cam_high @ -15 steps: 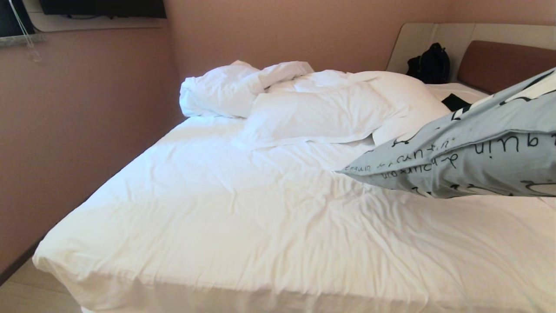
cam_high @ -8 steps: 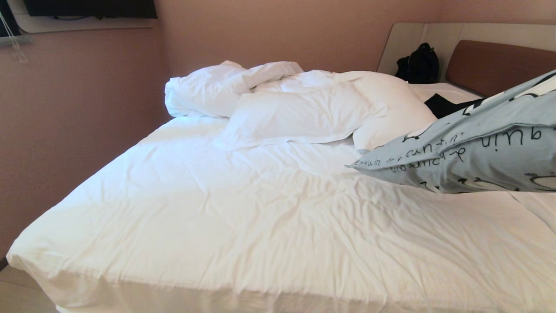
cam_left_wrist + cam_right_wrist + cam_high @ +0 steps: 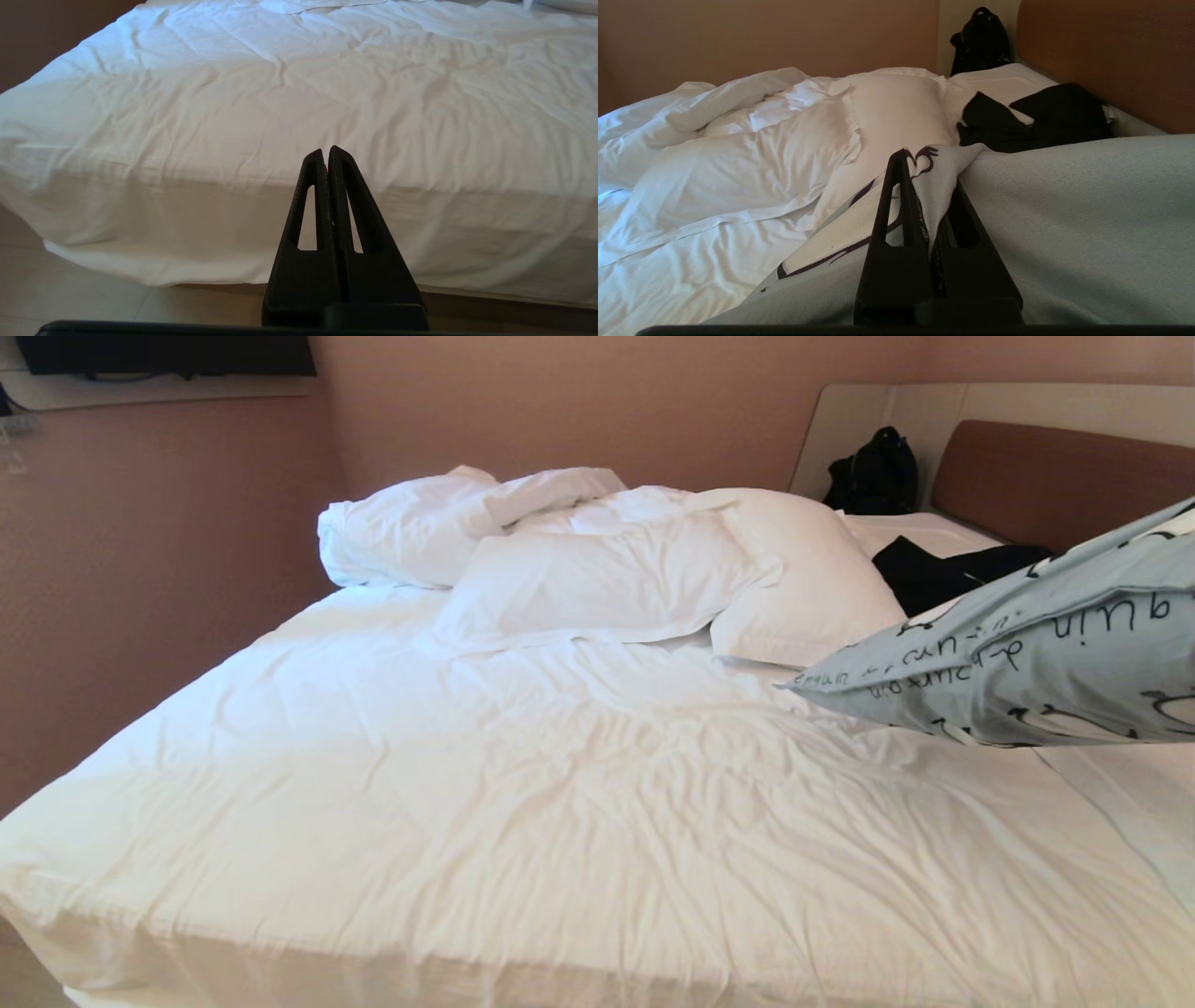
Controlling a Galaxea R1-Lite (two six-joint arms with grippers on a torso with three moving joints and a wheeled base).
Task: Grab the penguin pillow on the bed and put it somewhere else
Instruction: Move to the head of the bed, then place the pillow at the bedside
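Right gripper (image 3: 927, 186) pinching a fold of the penguin pillow (image 3: 1027, 663), fingers pressed tight on the cloth, pillow lifted clear of the bed (image 3: 523, 784) at about three o'clock in the head view. Left gripper (image 3: 327, 156) pressed together and empty, moving level off the near long side of the mattress. White pillows (image 3: 597, 579) heaped at twelve o'clock, black bag (image 3: 873, 476) at one o'clock by the headboard (image 3: 1036, 481).

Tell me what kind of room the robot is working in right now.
Most likely a hotel bedroom or similar: a wide bed with white sheets, plain white pillows, a brown padded headboard and a wall-mounted screen. A black backpack sits in the far corner of the bed.
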